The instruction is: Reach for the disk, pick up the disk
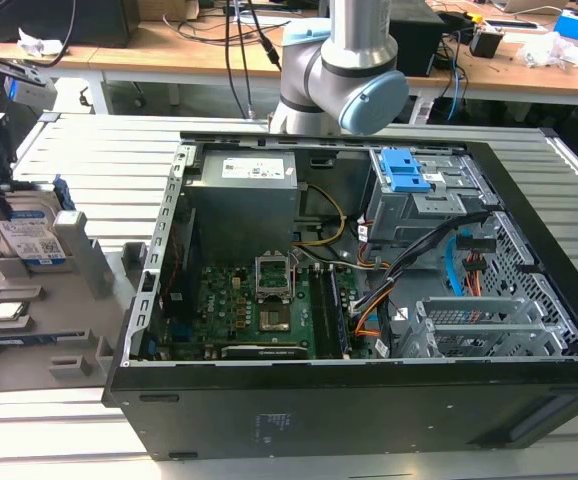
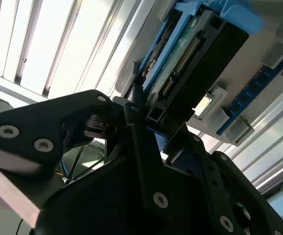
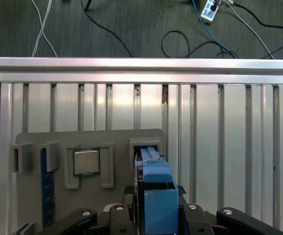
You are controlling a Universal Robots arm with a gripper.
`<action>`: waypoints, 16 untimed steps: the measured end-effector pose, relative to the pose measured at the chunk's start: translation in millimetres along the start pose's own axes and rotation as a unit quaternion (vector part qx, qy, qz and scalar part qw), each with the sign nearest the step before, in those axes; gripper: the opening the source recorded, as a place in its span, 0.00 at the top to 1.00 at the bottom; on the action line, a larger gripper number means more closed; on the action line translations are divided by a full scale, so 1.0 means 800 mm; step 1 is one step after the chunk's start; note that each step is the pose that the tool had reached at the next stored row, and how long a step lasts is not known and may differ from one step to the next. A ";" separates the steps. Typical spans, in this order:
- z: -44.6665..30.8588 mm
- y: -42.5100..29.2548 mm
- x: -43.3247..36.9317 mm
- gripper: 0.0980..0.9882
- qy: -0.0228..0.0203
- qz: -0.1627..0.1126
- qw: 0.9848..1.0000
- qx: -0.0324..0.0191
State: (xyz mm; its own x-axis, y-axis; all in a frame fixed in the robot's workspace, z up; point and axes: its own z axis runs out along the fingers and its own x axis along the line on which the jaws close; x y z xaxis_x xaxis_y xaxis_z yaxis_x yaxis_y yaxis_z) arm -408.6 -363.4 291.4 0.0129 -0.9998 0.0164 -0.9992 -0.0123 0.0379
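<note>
Disk (image 1: 29, 238) stood on edge at the slot of the grey holder (image 1: 79, 335), at the exterior view's left and well apart from the open computer case (image 1: 369, 400). Reach judged complete. In the second wrist view my hand (image 2: 146, 115) had its fingers (image 2: 53, 127) closing around both faces of the disk's blue-bracketed end, not yet clamped on it. Lift not confirmed: I could not tell whether the disk had cleared the slot. Holder rested on the slatted tabletop (image 1: 89, 150), with a square chip (image 3: 86, 161) seated beside the slot.
</note>
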 end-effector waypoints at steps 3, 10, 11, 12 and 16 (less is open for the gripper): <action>0.0003 0.0000 0.000 0.70 0.000 0.000 1.000 0.000; 0.0011 -0.0001 0.000 0.70 0.000 0.000 1.000 0.000; 0.0012 0.0000 0.000 0.70 0.000 0.000 1.000 0.000; 0.0013 -0.0001 0.000 0.70 0.000 0.000 1.000 0.000; 0.0016 0.0000 0.000 0.70 0.000 0.000 1.000 0.000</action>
State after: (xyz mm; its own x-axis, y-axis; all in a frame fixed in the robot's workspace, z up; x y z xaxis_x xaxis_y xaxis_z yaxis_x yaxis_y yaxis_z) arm -408.6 -363.2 290.2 0.0130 -0.9998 0.0164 -0.9992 -0.0123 0.0380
